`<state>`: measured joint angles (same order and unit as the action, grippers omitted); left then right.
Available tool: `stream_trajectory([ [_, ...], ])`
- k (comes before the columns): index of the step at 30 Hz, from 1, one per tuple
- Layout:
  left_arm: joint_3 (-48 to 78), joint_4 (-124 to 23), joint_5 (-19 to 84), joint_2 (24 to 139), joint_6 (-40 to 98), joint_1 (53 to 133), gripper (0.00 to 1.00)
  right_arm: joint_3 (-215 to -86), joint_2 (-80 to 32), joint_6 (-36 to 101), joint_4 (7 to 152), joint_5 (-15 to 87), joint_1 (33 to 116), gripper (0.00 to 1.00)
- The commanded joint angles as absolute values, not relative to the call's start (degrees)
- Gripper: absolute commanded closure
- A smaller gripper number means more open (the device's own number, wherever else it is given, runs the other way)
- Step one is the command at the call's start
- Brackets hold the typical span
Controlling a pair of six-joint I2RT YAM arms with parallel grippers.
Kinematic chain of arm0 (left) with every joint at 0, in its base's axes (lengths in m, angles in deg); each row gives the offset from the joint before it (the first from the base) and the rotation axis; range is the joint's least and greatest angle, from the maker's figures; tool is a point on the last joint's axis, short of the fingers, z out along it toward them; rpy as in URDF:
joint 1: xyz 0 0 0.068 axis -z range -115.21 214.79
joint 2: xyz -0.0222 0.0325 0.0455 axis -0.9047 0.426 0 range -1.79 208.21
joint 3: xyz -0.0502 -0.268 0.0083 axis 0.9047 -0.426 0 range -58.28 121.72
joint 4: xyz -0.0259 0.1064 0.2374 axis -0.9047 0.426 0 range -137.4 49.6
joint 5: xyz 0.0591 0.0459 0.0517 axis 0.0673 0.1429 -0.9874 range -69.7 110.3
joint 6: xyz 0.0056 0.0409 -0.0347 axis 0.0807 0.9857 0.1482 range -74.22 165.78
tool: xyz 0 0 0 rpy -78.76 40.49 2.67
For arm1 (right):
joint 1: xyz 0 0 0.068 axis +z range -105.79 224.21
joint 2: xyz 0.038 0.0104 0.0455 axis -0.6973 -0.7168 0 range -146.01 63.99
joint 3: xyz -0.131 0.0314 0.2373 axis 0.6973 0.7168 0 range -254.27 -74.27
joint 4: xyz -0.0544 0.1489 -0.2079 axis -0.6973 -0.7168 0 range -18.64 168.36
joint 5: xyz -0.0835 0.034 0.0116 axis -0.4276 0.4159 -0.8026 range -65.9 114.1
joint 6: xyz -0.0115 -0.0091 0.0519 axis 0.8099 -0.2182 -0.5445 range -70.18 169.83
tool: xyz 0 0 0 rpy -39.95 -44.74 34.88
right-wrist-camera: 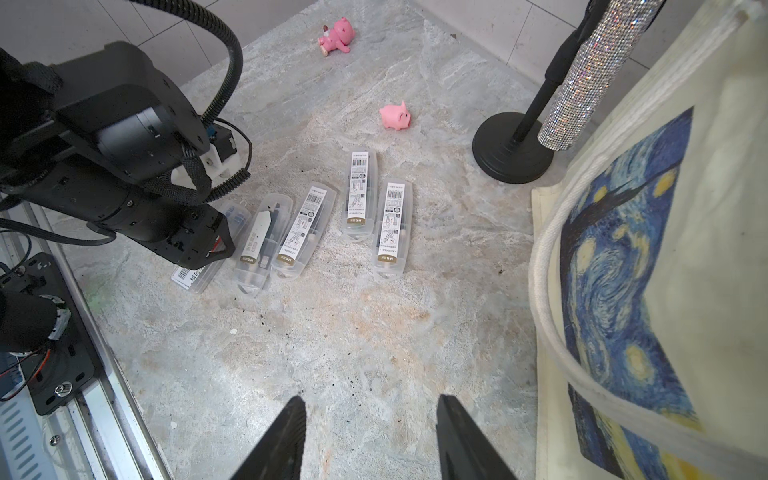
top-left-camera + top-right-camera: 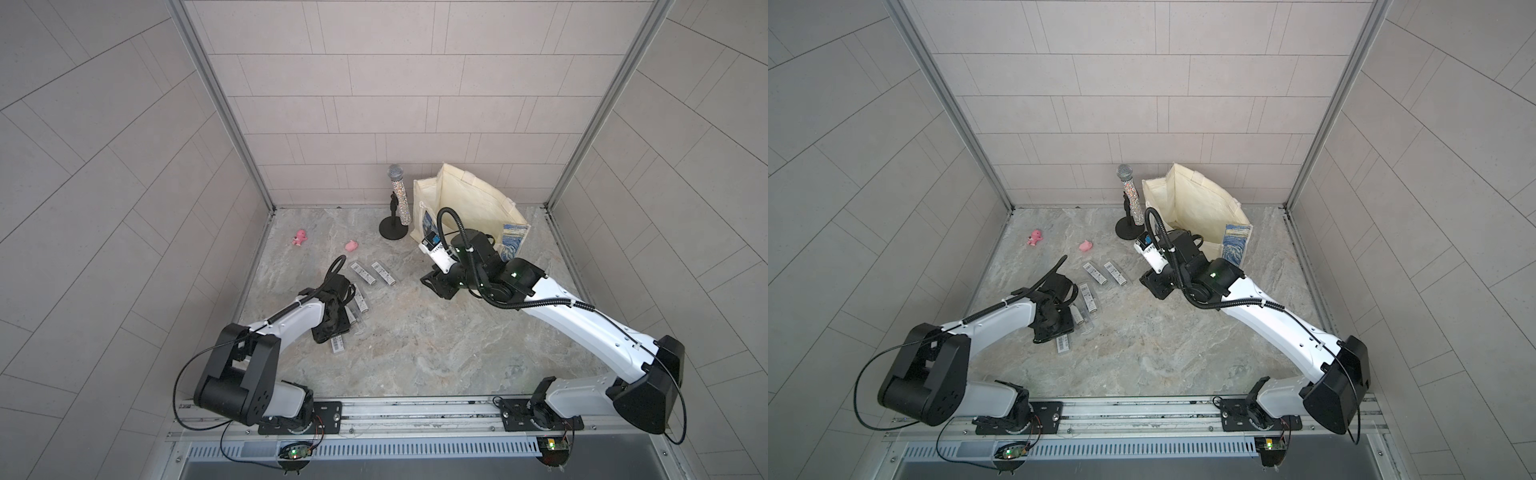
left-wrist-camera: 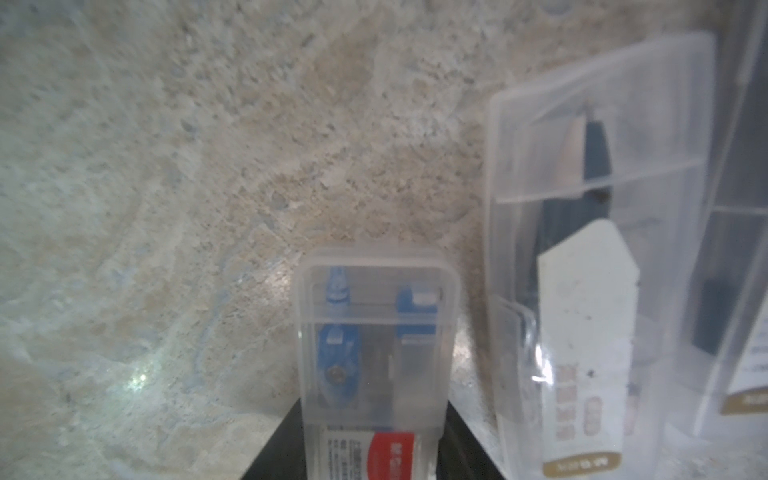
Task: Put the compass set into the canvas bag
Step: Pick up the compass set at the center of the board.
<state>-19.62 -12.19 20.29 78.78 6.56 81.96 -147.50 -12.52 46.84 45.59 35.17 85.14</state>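
Note:
Several compass sets in clear plastic cases lie on the marble table left of centre. My left gripper [image 3: 376, 440] is shut on one of them, a case with a blue compass [image 3: 376, 353] that lies between its black fingers; in the right wrist view its labelled end [image 1: 195, 276] sticks out from under the gripper. Another case [image 3: 590, 270] lies right beside it. The cream canvas bag [image 2: 469, 199] with the starry-night print stands open at the back right. In front of the bag, my right gripper [image 1: 370, 415] hangs open and empty above the table.
A glittery microphone on a black round stand [image 2: 397, 199] stands just left of the bag. Two small pink toys [image 2: 299, 237] [image 2: 352, 246] lie at the back left. Two more cases [image 1: 359, 195] [image 1: 390, 228] lie between the arms. Tiled walls enclose the table.

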Motion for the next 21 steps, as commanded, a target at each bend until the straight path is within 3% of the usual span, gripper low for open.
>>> stream_trajectory([
  [1, -20.92, -13.12, 20.18, 78.43, 5.7, 81.93, 0.49, -148.1, -12.57, 47.67, 45.79, 35.18, 85.25, 0.47],
  [4, -20.92, -13.1, 19.29, 78.78, 5.51, 81.96, 0.42, -148.1, -12.56, 47.71, 45.8, 35.16, 85.25, 0.47],
  [7, -20.5, -12.95, 18.5, 79.99, 5.7, 81.82, 0.42, -148.11, -12.66, 47.71, 45.91, 35.15, 85.25, 0.47],
  [13, -20.67, -13.77, 18.54, 79.64, 5.09, 81.82, 0.54, -148.08, -12.66, 47.72, 45.75, 35.18, 85.25, 0.47],
  [21, -21.19, -12.29, 18.27, 74.29, 4.56, 81.76, 0.6, -147.84, -12.9, 47.47, 46.11, 35.18, 85.25, 0.47],
])
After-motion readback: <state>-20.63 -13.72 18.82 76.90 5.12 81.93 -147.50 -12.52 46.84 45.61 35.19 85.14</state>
